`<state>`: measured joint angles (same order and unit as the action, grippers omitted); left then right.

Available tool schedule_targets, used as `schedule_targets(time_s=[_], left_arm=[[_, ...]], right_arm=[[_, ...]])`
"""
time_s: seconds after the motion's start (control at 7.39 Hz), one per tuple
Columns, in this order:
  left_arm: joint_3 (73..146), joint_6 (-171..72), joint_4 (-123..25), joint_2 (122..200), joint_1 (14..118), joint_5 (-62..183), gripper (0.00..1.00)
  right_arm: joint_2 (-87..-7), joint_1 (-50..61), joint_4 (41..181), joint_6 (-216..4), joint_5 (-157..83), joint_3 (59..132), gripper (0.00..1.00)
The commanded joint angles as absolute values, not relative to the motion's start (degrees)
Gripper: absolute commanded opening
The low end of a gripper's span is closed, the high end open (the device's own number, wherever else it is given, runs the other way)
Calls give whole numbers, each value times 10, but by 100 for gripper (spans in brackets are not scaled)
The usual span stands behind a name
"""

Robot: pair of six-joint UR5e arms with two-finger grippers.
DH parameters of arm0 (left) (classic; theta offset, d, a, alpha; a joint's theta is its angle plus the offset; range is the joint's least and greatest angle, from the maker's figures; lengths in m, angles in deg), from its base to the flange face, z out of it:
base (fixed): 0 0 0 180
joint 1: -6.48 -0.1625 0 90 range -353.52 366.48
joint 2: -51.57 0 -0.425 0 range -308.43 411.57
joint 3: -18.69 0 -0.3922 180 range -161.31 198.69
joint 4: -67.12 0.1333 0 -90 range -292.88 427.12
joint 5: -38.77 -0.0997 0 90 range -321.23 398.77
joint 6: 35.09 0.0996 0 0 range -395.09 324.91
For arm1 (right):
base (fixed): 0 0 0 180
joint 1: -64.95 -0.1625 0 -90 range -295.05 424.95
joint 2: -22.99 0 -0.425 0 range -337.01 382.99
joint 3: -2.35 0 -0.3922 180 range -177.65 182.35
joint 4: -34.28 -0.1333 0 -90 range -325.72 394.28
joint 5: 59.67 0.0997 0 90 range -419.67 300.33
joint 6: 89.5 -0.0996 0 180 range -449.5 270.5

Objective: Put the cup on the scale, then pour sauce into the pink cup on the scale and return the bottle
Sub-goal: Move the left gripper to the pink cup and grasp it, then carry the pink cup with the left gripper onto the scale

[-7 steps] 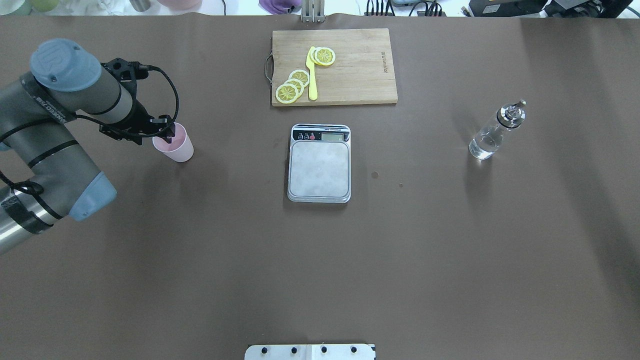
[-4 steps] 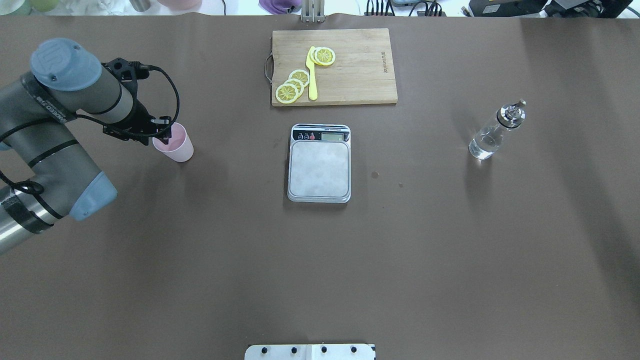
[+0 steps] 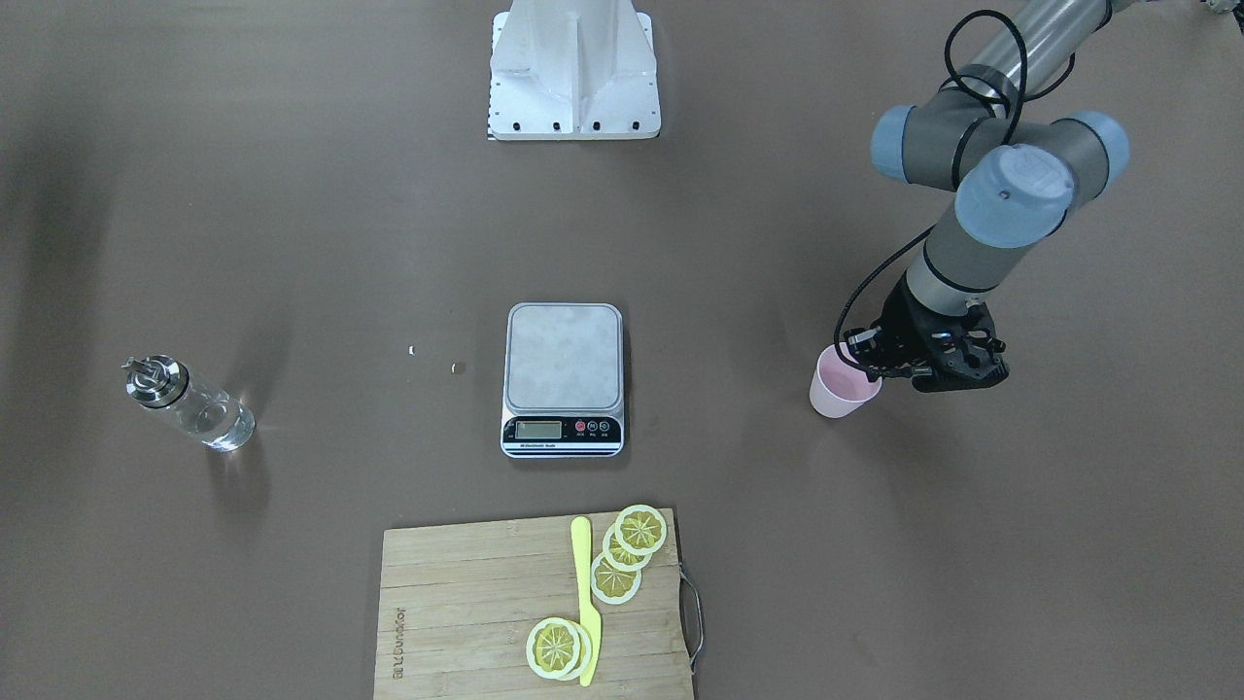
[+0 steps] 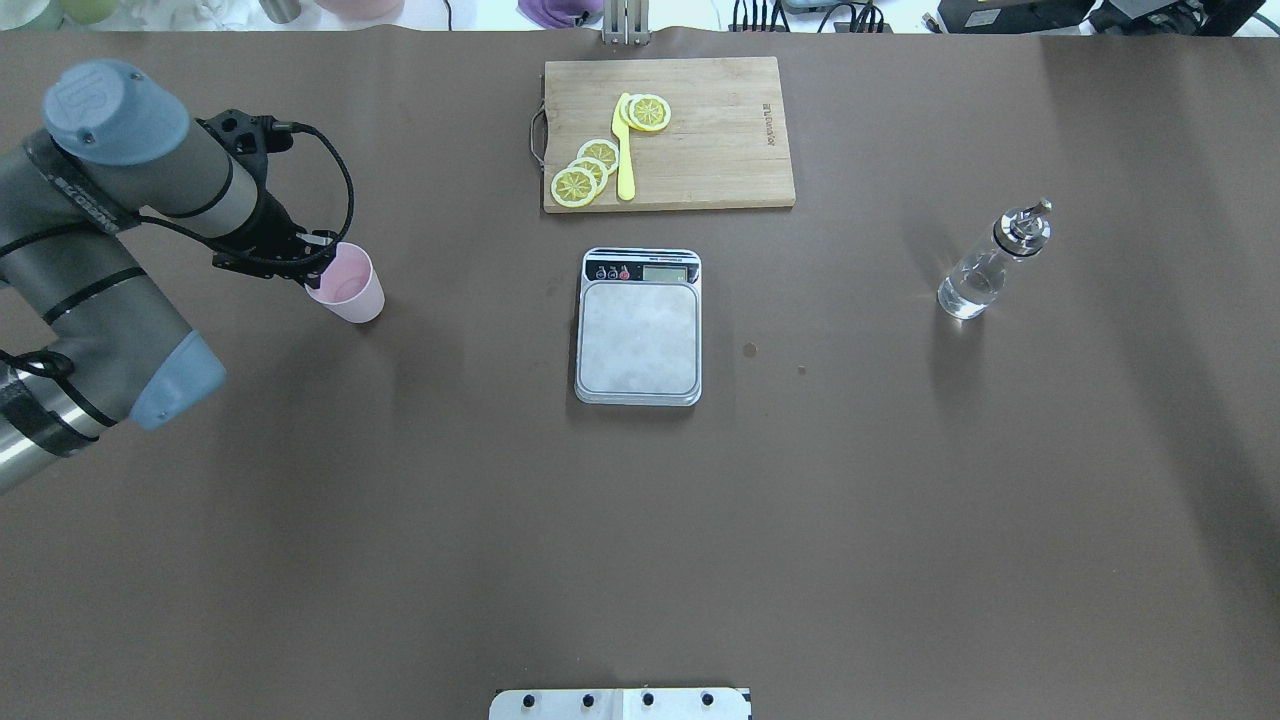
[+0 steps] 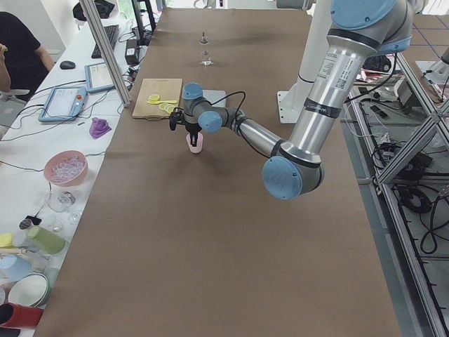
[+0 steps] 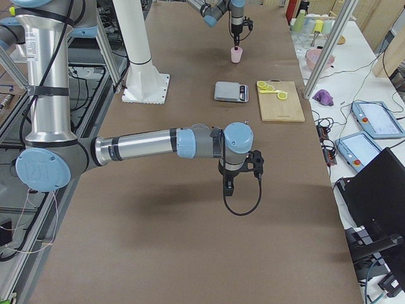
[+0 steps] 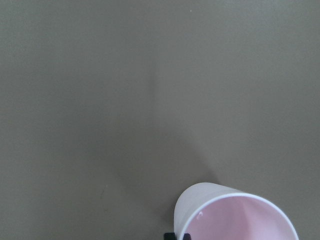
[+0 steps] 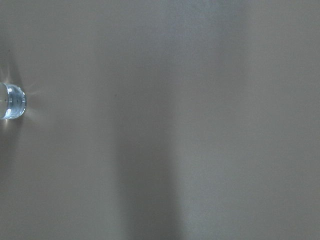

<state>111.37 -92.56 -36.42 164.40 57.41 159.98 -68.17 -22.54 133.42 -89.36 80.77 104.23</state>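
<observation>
Overhead exterior is showing the left end effector (image 4: 320, 262) working at the rim of the cup (image 4: 350, 288), on the side away from the scale (image 4: 638, 335). The cup is sitting well apart from the scale. The end effector seems to be pinching the cup's wall at the lip, but the wrist is covering the contact, and I am not managing to tell whether the base is touching the bench (image 4: 640, 540).

I am judging the cup to be light, thin and smooth. A rim pinch is probably suiting it while empty, though hard squeezing is likely flexing it. The bottle (image 4: 985, 268), standing far to the other side, is looking heavier, slick and breakable, so I am thinking mid-body is the place to take it.

The left wrist view is cutting off the cup's lower part and showing only a sliver of fingertip (image 7: 176, 236). The right end effector (image 6: 228, 185) is appearing only in exterior right, where I cannot tell its state.
</observation>
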Motion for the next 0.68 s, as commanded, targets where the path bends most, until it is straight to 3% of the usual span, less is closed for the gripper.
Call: schedule_targets(time_s=[0.0,0.54], left_arm=[[1115,-924,-358,1646,633,1672,0],[1142,-975,-189,1767,629,1674,0]], right_arm=[[-683,-225,1334,-893,810,1042,100],[-688,-225,1334,-894,810,1046,100]])
